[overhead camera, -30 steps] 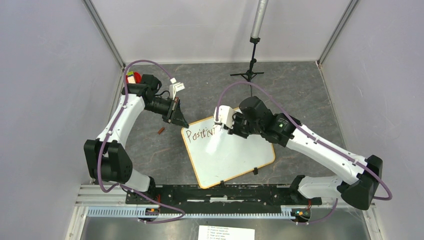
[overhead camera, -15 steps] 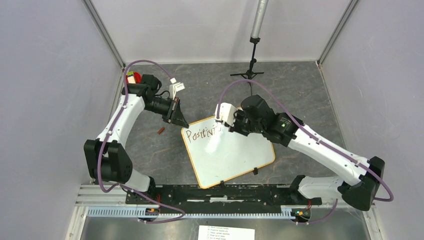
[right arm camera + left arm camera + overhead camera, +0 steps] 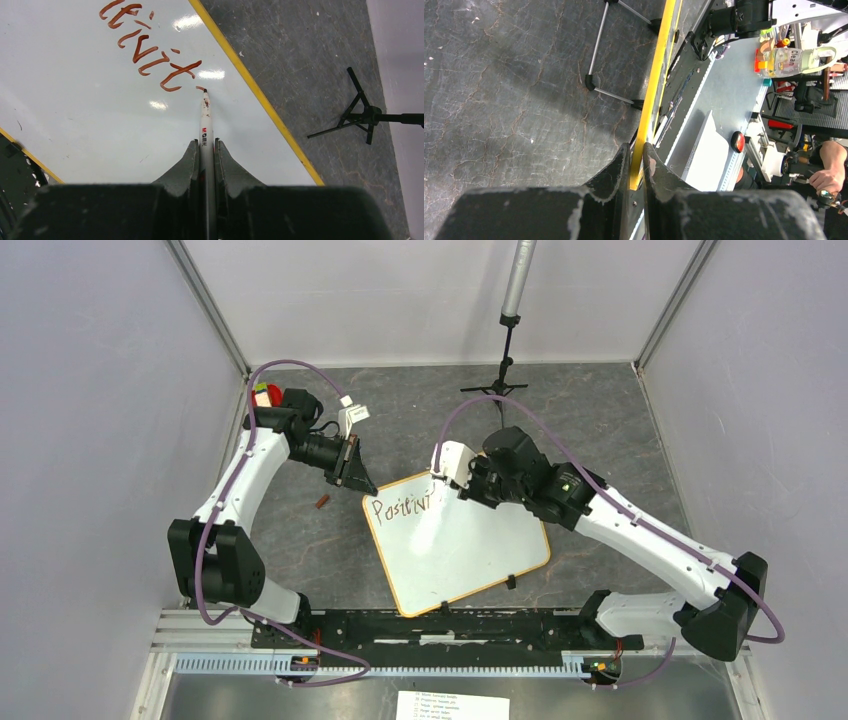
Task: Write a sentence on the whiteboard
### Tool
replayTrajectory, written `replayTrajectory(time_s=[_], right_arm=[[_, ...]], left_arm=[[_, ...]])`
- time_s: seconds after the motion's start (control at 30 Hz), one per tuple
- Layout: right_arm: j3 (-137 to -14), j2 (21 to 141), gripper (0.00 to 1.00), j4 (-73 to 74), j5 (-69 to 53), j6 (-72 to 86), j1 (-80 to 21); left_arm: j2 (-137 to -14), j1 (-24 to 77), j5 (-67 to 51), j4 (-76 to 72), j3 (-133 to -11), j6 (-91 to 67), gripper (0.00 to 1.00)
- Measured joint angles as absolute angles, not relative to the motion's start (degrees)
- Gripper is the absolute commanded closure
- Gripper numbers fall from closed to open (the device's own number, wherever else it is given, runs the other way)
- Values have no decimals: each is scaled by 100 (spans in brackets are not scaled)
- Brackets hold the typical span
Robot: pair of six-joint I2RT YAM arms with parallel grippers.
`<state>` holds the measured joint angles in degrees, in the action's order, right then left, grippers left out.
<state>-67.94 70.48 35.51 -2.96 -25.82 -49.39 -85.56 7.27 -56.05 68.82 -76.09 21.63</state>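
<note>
The whiteboard (image 3: 470,555) is tilted, its far edge well above the dark mat, white with a yellow rim. The sentence (image 3: 404,506) reads "Positivit" in brownish-red along its far edge; the last letters show in the right wrist view (image 3: 150,57). My right gripper (image 3: 452,486) (image 3: 205,146) is shut on a grey marker (image 3: 205,122), whose tip touches the board just after the last "t". My left gripper (image 3: 361,487) (image 3: 637,156) is shut on the board's yellow rim (image 3: 653,82) at its far left corner.
A black tripod stand (image 3: 497,388) (image 3: 367,116) stands behind the board. A small brown cap (image 3: 322,502) lies on the mat left of the board. A black clip (image 3: 510,582) sits on the board's near edge. A printed paper sheet (image 3: 452,705) lies at the front.
My right gripper has moved a little right and towards the back along the written line, and the word has grown by a letter. The left arm and the board have not moved.
</note>
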Motion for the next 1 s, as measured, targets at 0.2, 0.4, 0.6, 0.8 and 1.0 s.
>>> replayTrajectory(time_s=[0.2, 0.4, 0.6, 0.8, 1.0], right_arm=[[-6775, 7037, 100, 3538, -342, -2582, -4912], [-6598, 6945, 100, 3566, -558, -2580, -4901], [-6578, 6932, 100, 3627, -591, -2589, -4901], [-6694, 6960, 100, 3675, -412, -2604, -4888], [-6895, 7050, 100, 3667, -248, -2604, -4788]], left_arm=[[-8556, 727, -5601, 6884, -7609, 2163, 98], [-8556, 727, -5601, 6882, -7609, 2163, 98], [-8556, 727, -5603, 6884, -7609, 2163, 98], [-8556, 727, -5603, 6884, -7609, 2163, 98], [-8556, 727, -5603, 6882, -7609, 2163, 98]])
